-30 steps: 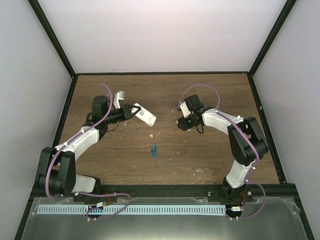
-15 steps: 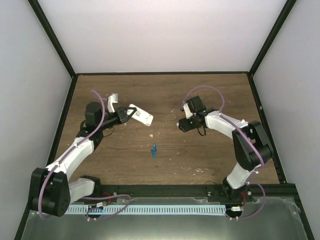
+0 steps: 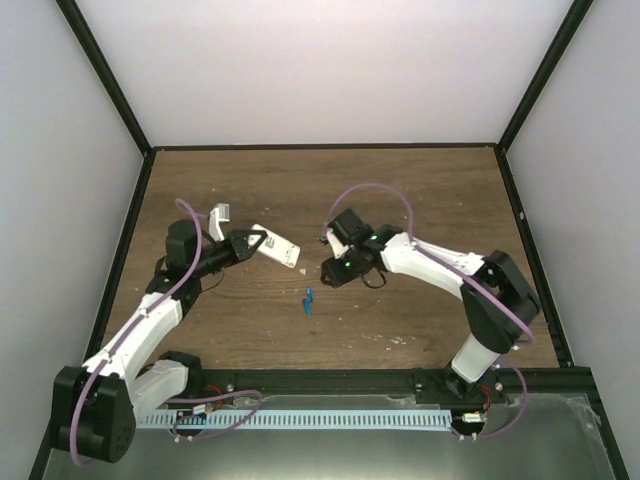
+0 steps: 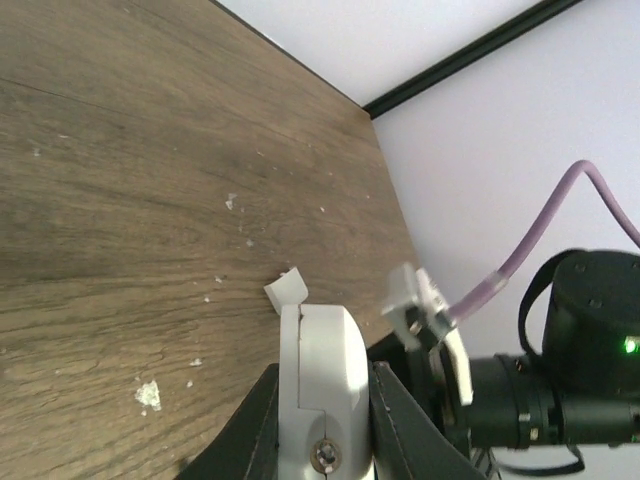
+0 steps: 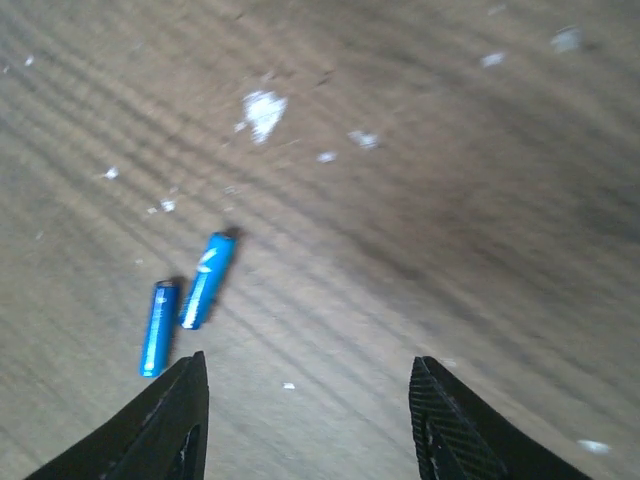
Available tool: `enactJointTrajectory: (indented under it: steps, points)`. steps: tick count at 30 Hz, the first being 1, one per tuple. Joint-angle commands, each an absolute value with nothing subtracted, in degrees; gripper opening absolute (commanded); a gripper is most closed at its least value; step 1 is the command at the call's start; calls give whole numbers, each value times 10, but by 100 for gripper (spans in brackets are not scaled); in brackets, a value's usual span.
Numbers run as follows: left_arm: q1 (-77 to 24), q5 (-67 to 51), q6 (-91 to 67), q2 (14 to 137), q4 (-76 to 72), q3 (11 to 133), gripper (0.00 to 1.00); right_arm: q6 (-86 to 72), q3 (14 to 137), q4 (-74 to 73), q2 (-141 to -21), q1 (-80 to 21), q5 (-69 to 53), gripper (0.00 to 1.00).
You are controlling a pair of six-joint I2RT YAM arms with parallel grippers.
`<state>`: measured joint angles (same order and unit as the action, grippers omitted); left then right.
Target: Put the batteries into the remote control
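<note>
Here, left end effector [image 3: 259, 242] pinching remote control [image 3: 281, 247], right end effector [image 5: 308, 415] spread above batteries [image 5: 207, 280] on table [image 5: 480, 200]

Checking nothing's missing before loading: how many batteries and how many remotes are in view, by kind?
Small bright-blue cylindrical batteries: 2
Slim white plastic remote control: 1
Total: 3

Overhead facing down, wrist views low over tabletop [image 4: 120, 150], batteries [image 5: 205, 280] shared

Brown wooden table [image 3: 400, 190], scattered white flecks (tiny crumbs) [image 5: 262, 108], pale walls [image 3: 320, 70], black frame [image 3: 520, 110]
</note>
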<state>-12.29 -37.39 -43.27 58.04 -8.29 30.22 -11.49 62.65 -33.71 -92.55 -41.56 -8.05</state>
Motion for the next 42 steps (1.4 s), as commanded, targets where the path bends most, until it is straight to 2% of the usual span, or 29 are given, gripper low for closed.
enactJointTrajectory:
  steps: [1,15,27,30,42]
  points:
    - [-120,-337,-430,547,-39,294,0,-147,670,-371,-973,-464,-105,46]
    - [-112,-234,-428,451,115,270,0,-143,718,-373,-1036,-517,-140,34]
    - [-112,-222,-430,433,139,274,0,-145,743,-388,-1072,-546,-123,28]
    - [-112,-223,-430,432,139,272,0,-150,745,-387,-1076,-551,-124,22]
    - [-111,-225,-432,428,142,268,0,-161,749,-387,-1092,-559,-121,21]
